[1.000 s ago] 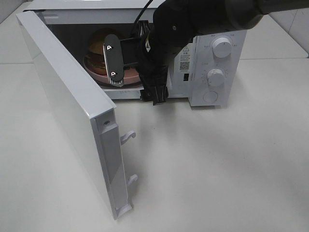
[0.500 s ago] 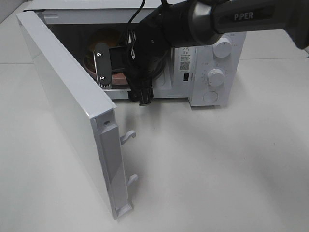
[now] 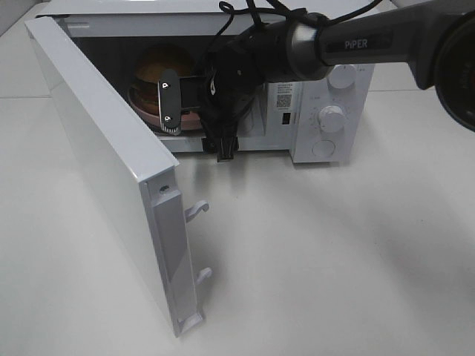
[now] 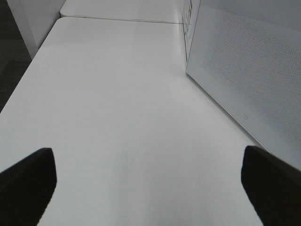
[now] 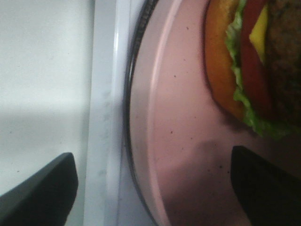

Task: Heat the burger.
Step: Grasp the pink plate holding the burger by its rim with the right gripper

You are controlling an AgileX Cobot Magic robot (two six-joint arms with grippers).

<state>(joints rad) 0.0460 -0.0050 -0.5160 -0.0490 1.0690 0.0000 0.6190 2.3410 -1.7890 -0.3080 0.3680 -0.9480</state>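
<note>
While the door [image 3: 104,178] of the microwave [image 3: 297,111] stands swung wide, the cavity is open to reach from the front

- burger [image 3: 152,68]: inside the microwave cavity, upright on the pink plate [image 3: 191,119]. The plate sits on the glass turntable [image 5: 129,117], close to the front sill. Loading looks unfinished, judged from this position.
- right gripper [image 3: 174,111]: at the mouth of the cavity, low, at plate height. In its wrist view the jaws are apart, one finger over the plate near the burger's lettuce edge, the other outside over the microwave's white sill. The plate rim lies between them but neither finger is seen pressing on it, so I read this as not a grip. Low, level approach makes sense: it keeps clear of the cavity roof and of the bun.
- left gripper [image 4: 150,183]: jaws spread wide, nothing between them, over bare desk [image 3: 334,259] beside a white outer panel of the microwave. Probably parked there to push the door shut.
- dials [image 3: 341,74]: on the microwave's front panel, untouched, the top one partly blocked by my right arm.

Judgement: door closing and dial setting not yet done
</note>
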